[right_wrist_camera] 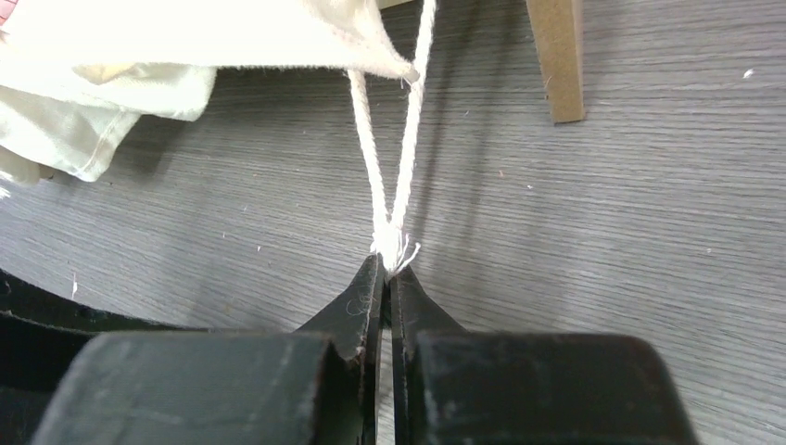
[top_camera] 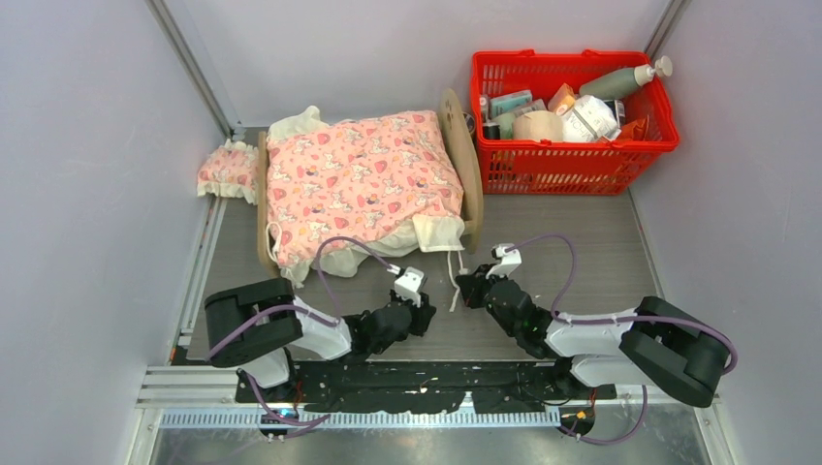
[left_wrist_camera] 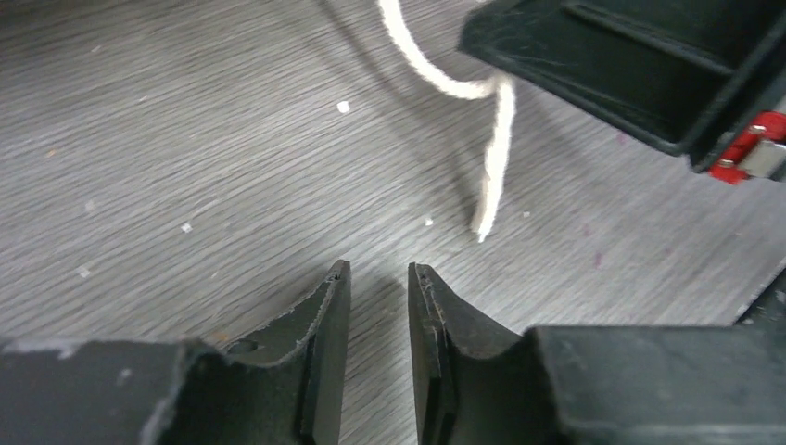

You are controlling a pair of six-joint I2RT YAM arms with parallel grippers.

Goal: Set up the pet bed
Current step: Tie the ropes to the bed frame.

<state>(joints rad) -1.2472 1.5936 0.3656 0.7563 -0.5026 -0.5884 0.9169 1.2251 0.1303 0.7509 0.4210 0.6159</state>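
1. The worktop (top_camera: 582,242) is grey and walled on three sides, with a bare strip in front of the pet bed's near edge.
2. The pet bed (top_camera: 463,145) stands at the back, its headboard just beside the red basket (top_camera: 572,160).
3. A blanket (top_camera: 359,179) covers the bed, its cream frill spilling over the near edge.
4. A pillow (top_camera: 229,170) lies off the bed's foot end, by the wall.
5. The right claw (right_wrist_camera: 387,278), off the bed's near headboard corner, is pinched on a white cord (right_wrist_camera: 387,236) running from the frill.
6. The left claw (left_wrist_camera: 378,278) has a narrow gap and holds nothing. It hovers low before the bed's near edge.
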